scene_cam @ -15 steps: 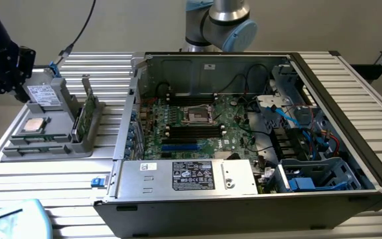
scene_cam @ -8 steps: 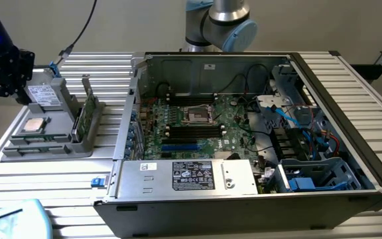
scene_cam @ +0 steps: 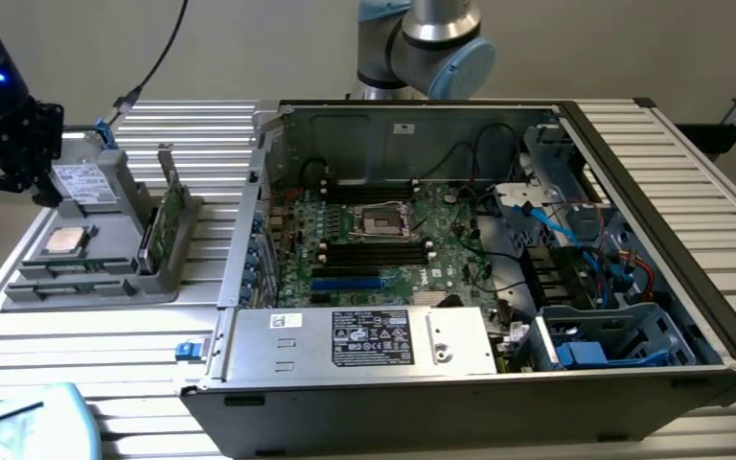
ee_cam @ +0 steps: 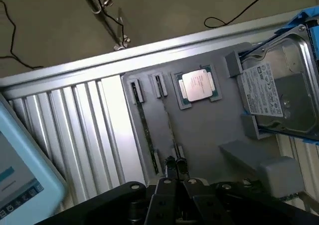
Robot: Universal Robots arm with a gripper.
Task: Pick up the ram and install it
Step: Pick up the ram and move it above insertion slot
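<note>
An open case [scene_cam: 342,422] sits on the ribbed table [scene_cam: 87,335], with a grey tray [scene_cam: 112,264] beside it on the exterior view's left. The ram [scene_cam: 164,216] stands on edge in a tray slot. The fingers [ee_cam: 174,166] hang above the tray, pinched together and holding nothing.

An open computer case [scene_cam: 471,410] lay on a slatted aluminium table [scene_cam: 100,355], its motherboard [scene_cam: 451,240] exposed, with the CPU socket [scene_cam: 379,221] near the middle. A silver power supply [scene_cam: 458,345] bearing a black label sat along the case's near edge, and blue cables [scene_cam: 570,222] ran at the exterior view's right. Beside the case, to the exterior view's left, a grey tray [scene_cam: 112,225] carried a hard drive [scene_cam: 83,182] and a processor chip [scene_cam: 65,240]. A light-blue device [scene_cam: 23,422] occupied the table's near corner.
</note>
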